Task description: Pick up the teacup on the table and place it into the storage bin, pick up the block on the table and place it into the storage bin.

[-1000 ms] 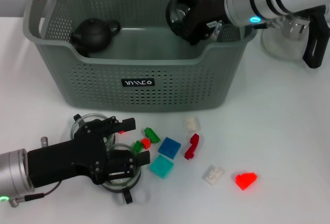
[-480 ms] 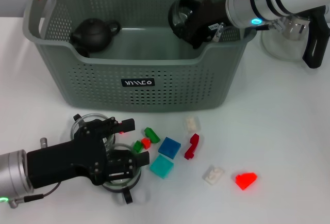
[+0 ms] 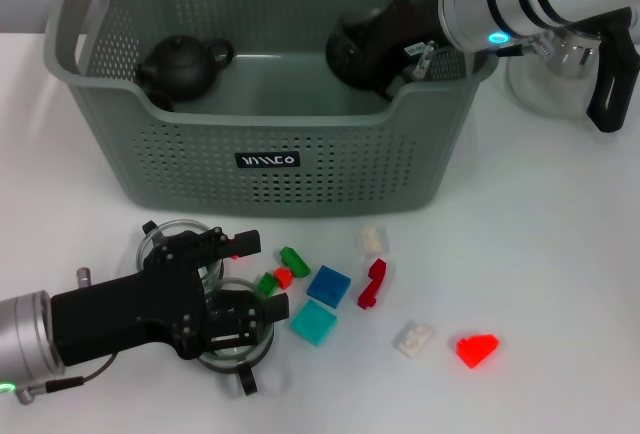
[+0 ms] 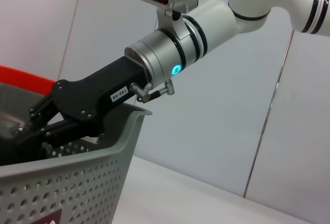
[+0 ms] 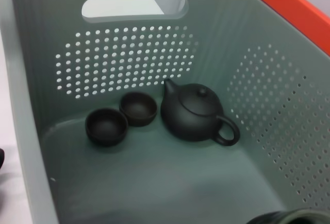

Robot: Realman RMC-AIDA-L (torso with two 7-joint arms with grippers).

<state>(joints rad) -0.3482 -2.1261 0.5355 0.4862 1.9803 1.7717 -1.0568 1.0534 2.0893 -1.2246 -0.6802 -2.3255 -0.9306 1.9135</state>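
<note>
The grey-green storage bin (image 3: 330,144) stands at the back of the table. My right gripper (image 3: 368,54) reaches over its right rim and is shut on a dark teacup (image 3: 345,52) held low inside. The right wrist view shows that cup's rim (image 5: 281,217) over the bin floor, where two more small dark cups (image 5: 106,127) sit. Several blocks lie in front of the bin: green (image 3: 294,260), blue (image 3: 328,285), teal (image 3: 314,322), red (image 3: 372,284). My left gripper (image 3: 262,276) rests open at the front left, its fingers either side of a small red block (image 3: 283,277).
A black teapot (image 3: 185,64) sits in the bin's left half, also seen from the right wrist (image 5: 193,113). Two clear glass cups (image 3: 232,346) lie under and beside my left gripper. A glass vessel (image 3: 550,79) stands right of the bin. White (image 3: 413,338) and bright red (image 3: 477,350) blocks lie front right.
My right gripper has tipped and lowered the teacup deeper into the bin; its shiny inside no longer faces the head camera. The left arm has not moved.
</note>
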